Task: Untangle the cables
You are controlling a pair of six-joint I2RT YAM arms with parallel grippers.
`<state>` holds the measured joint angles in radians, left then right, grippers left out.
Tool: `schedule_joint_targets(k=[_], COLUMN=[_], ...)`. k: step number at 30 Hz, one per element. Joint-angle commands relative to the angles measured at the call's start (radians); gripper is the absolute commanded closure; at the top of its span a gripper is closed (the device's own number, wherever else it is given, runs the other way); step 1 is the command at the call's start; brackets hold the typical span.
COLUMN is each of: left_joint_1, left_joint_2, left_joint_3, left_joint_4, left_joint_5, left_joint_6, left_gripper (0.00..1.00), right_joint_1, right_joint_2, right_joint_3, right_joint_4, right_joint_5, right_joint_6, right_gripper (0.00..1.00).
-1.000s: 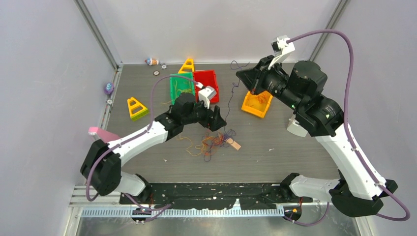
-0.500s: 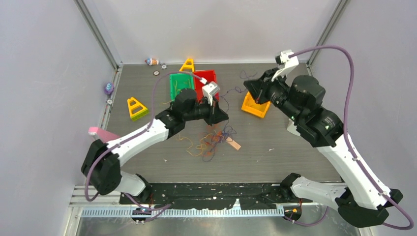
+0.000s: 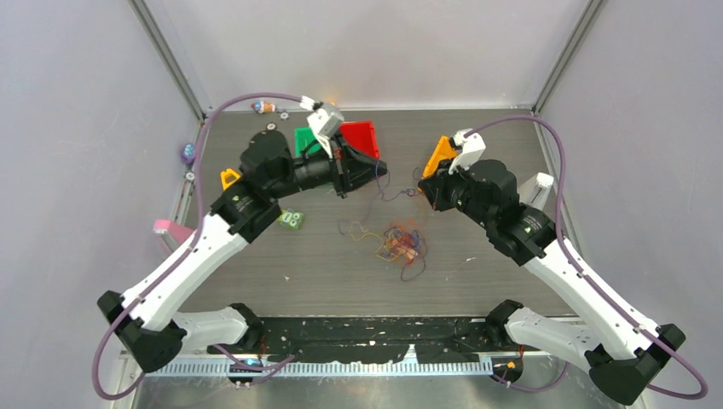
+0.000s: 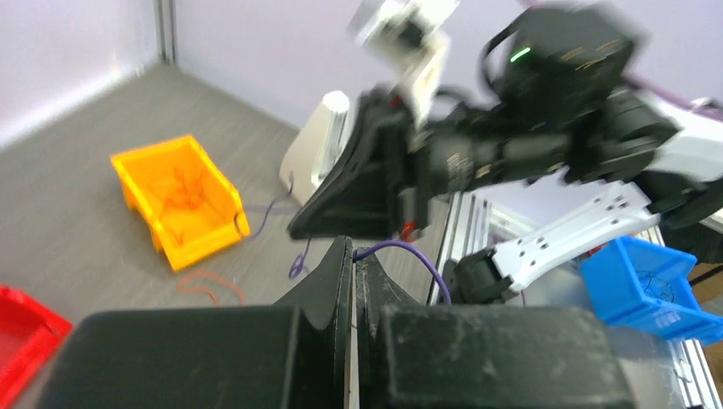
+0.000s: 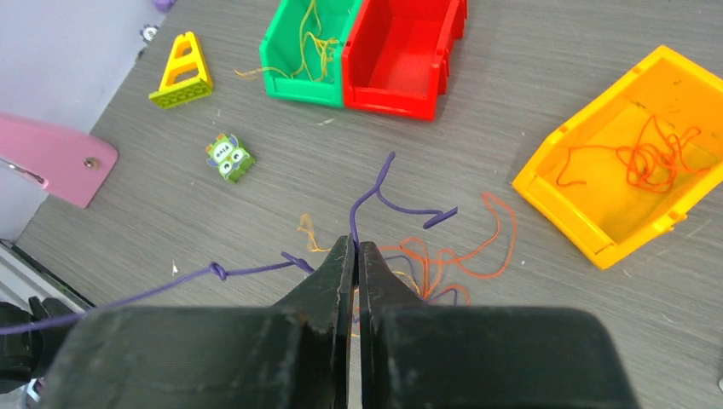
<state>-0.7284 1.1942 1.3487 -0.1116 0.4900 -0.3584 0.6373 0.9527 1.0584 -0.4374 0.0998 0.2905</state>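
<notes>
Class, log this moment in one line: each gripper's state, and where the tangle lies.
left gripper: shut on purple cable | right gripper: shut on purple cable | tangle: on table, ungripped

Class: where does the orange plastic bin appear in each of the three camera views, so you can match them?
Top external: orange plastic bin, upper right of centre, mostly hidden behind the right arm.
Left wrist: left of centre, on the table.
Right wrist: far right.
Shared landmark: red plastic bin, in all three.
</notes>
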Motion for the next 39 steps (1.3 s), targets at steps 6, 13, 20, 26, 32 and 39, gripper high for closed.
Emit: schedule_joint_targets(k=[6,13,20,26,32,39], left_joint_1=[0.032,0.121,0.190,0.251,0.308,0.342], left_joint_2=[0.132,0.273,0.499,0.706,0.912,1.103], left_joint_3=[-0.076,0.129,0.320,0.504,0.711,0.863], left_joint_4=[0.001,-0.256,-0.334,-0.331,-0.331,-0.232], left_joint_5=[0.022,-0.051,-0.169,-0.197,-0.213,-0.239], left_joint_6=[-0.076,-0.030,0.037,0.050,0.031,0.004], left_gripper=[1.00,1.00,1.00,1.00,1.00,1.00], right_joint_1=[-0.004,-0.004,-0.023,-0.049,-0.085,-0.124], right_joint_2=[-0.040,0.099,0.401,0.657,0.865,1.107], right_joint_3=[-0.032,-0.015,0.148,0.347,0.484,0.686], right_joint_4=[0.157,0.287,0.394,0.454,0.512,0.535], right_joint_5=[-0.127,-0.109,-0.029,-0.038,-0.081,-0.140], right_joint_6=[-0.009,-0.027,0.031,0.048,0.073,0.102], right_gripper=[0.95,0.95,0.95,0.94,0.95,0.95])
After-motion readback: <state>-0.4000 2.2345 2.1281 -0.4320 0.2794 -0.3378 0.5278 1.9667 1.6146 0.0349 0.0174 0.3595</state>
